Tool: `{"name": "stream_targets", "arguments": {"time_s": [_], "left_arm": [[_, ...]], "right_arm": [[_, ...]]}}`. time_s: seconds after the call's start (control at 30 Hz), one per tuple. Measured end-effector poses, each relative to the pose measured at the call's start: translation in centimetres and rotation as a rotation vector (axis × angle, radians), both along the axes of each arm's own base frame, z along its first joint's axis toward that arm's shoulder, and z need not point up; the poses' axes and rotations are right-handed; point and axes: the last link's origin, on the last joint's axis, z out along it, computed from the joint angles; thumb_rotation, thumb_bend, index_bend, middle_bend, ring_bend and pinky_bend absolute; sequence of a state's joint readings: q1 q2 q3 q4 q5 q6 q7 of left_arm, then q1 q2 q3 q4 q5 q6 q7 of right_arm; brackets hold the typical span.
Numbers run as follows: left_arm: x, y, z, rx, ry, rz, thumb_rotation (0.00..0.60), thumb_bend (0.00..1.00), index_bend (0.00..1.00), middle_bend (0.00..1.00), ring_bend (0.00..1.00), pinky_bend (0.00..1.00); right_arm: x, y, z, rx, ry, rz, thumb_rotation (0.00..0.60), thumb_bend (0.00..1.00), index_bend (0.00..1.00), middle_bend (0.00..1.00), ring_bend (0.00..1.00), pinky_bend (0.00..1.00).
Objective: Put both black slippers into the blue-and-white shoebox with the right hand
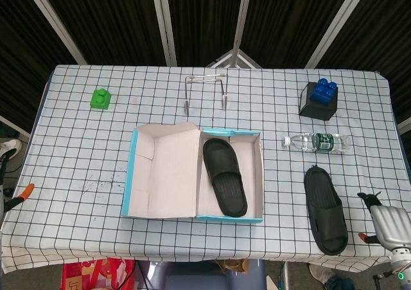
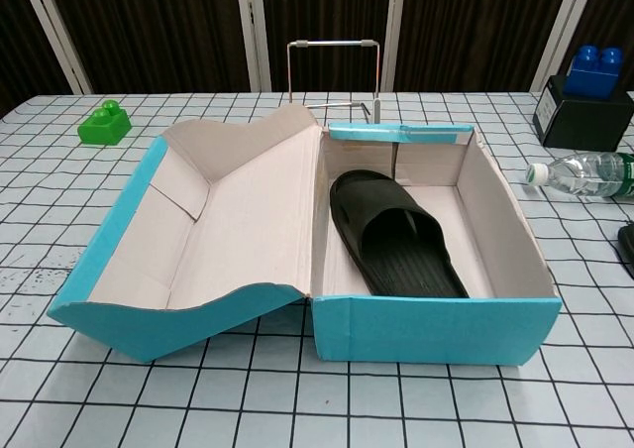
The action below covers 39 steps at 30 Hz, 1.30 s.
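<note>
1. Scanning from the left edge of the head view: only an orange-tipped bit of the left hand (image 1: 19, 195) shows at lower left, beside the checked tablecloth (image 1: 77, 155). Cannot tell whether its fingers are apart or together. The task leaves this hand idle, so a parked position fits.
2. Upper left: green block (image 1: 100, 98), well apart from the work area; not part of the task.
3. Centre: blue-and-white shoebox (image 1: 260, 174) sits open, lid folded flat to the left. This leaves the right compartment exposed from above, presumably for loading.
4. Inside that compartment: first black slipper (image 1: 225, 184) lies flat against the left wall, toe toward the upper edge of the frame. Judgement: the free strip along the right wall is room for its mate.
5. Upper centre: wire rack (image 1: 205, 91), behind the box, clear of it.
6. Right of the box: water bottle (image 1: 316, 142) on its side; blue block on a black cube (image 1: 319, 99) above it.
7. Lower right: second black slipper (image 1: 325, 208) is on the cloth, outside the box. Task roughly half done.
8. Lower right corner: right hand (image 1: 387, 222), just beside that slipper, not touching it, holding nothing; finger spread cannot be judged. Likely staged for the pickup.
</note>
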<state>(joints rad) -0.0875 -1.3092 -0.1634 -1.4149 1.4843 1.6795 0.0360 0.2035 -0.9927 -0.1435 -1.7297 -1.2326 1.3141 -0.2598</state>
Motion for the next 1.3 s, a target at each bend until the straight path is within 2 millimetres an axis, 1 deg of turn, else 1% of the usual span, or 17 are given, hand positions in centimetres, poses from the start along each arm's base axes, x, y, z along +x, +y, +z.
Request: {"name": "stream_targets", "arguments": {"time_s": [0.3, 0.47, 0.63, 0.77, 1.2, 1.3], "left_arm": [[-0.2, 0.0, 0.3, 0.013, -0.007, 0.014, 0.6, 0.23, 0.19, 0.0, 0.0, 0.12], [-0.1, 0.0, 0.2, 0.009, -0.006, 0.016, 0.6, 0.23, 0.19, 0.0, 0.0, 0.12], [-0.1, 0.0, 0.2, 0.01, -0.006, 0.014, 0.6, 0.23, 0.19, 0.0, 0.0, 0.12], [-0.1, 0.0, 0.1, 0.007, -0.005, 0.015, 0.6, 0.23, 0.19, 0.0, 0.0, 0.12], [0.0, -0.1, 0.1, 0.016, -0.001, 0.012, 0.6, 0.23, 0.19, 0.0, 0.0, 0.12], [0.0, -0.1, 0.1, 0.016, 0.0, 0.014, 0.6, 0.23, 0.19, 0.0, 0.0, 0.12]], "right_arm": [[-0.7, 1.6, -2.8, 0.02, -0.002, 0.013, 0.6, 0.0, 0.2, 0.25, 1.0, 1.0], [-0.7, 2.1, -3.6, 0.04, -0.006, 0.018, 0.6, 0.0, 0.2, 0.25, 1.0, 1.0], [-0.2, 2.7, -4.3, 0.062, -0.011, 0.037, 0.6, 0.0, 0.2, 0.25, 1.0, 1.0], [0.0, 2.6, -4.8, 0.06, -0.008, 0.056, 0.6, 0.0, 0.2, 0.25, 1.0, 1.0], [-0.5, 2.0, -7.2, 0.07, -0.009, 0.089, 0.6, 0.0, 0.2, 0.25, 1.0, 1.0], [-0.6, 1.9, -7.5, 0.071, -0.016, 0.09, 0.6, 0.0, 0.2, 0.25, 1.0, 1.0]]}}
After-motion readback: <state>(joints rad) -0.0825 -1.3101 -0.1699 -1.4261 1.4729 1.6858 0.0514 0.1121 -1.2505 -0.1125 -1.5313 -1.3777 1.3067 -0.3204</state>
